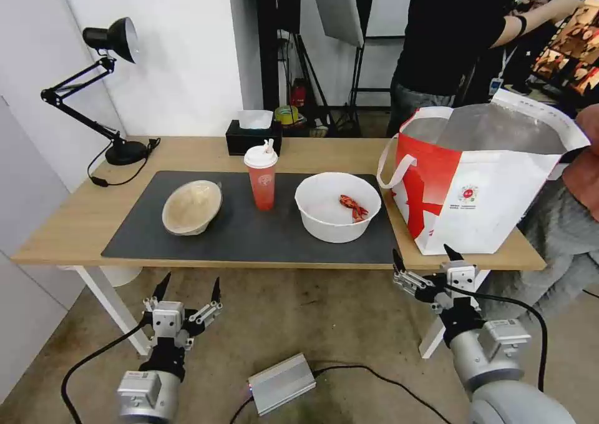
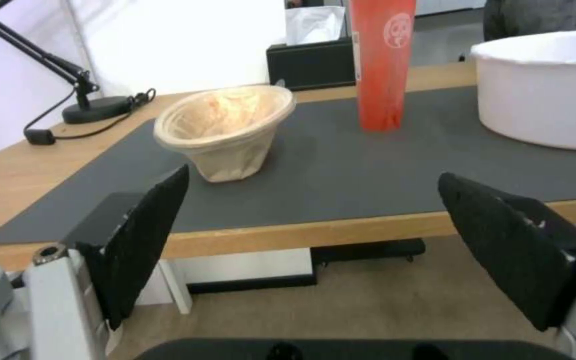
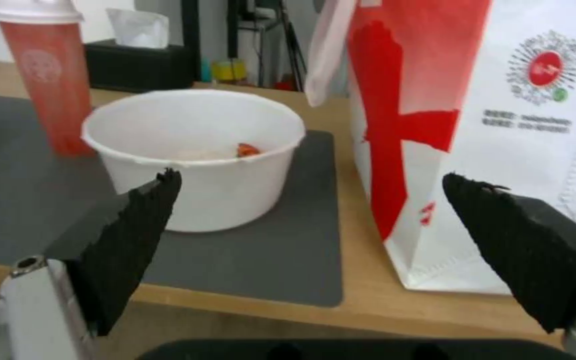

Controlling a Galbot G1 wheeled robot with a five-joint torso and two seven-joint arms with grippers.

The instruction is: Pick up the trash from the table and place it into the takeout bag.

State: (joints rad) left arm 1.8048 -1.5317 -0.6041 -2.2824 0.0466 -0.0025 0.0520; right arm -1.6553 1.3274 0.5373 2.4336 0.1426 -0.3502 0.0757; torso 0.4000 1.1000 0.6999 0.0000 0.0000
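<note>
both arms low, in front of the table's near edge. right gripper, jaws apart, empty, sits just near-right of the white bowl, with the takeout bag right beside it on the right end. left gripper, also spread and empty, lines up with the pulp bowl, tilted on the mat. red cup stands upright between the bowls. right arm is nearer both white bowl and bag, probably the first pick.
</note>
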